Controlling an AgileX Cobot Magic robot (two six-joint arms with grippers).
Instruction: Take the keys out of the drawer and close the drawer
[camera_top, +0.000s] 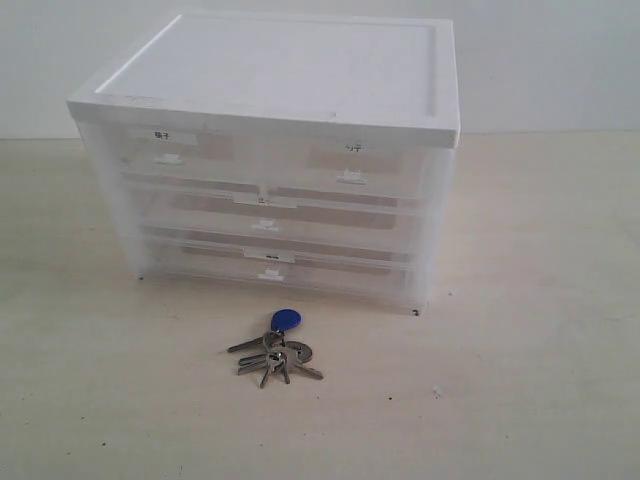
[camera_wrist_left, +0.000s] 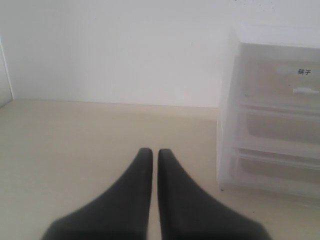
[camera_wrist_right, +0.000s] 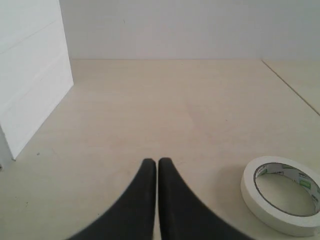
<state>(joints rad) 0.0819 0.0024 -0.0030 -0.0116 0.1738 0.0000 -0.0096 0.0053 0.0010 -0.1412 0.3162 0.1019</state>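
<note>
The keys (camera_top: 275, 351), silver on a ring with a blue teardrop fob, lie on the table in front of the cabinet. The drawer (camera_top: 275, 266), lowest tier of the translucent cabinet, sits pushed in flush with the tiers above; its side also shows in the left wrist view as the drawer (camera_wrist_left: 275, 170). My left gripper (camera_wrist_left: 155, 151) is shut and holds nothing, well above the table beside the cabinet. My right gripper (camera_wrist_right: 156, 161) is shut and empty too, over bare tabletop. Neither gripper appears in the exterior view.
The white-topped cabinet (camera_top: 285, 70) stands mid-table, with its side wall (camera_wrist_right: 30, 75) seen in the right wrist view. A roll of white masking tape (camera_wrist_right: 281, 194) lies flat close to my right gripper. A pale wall runs behind the table.
</note>
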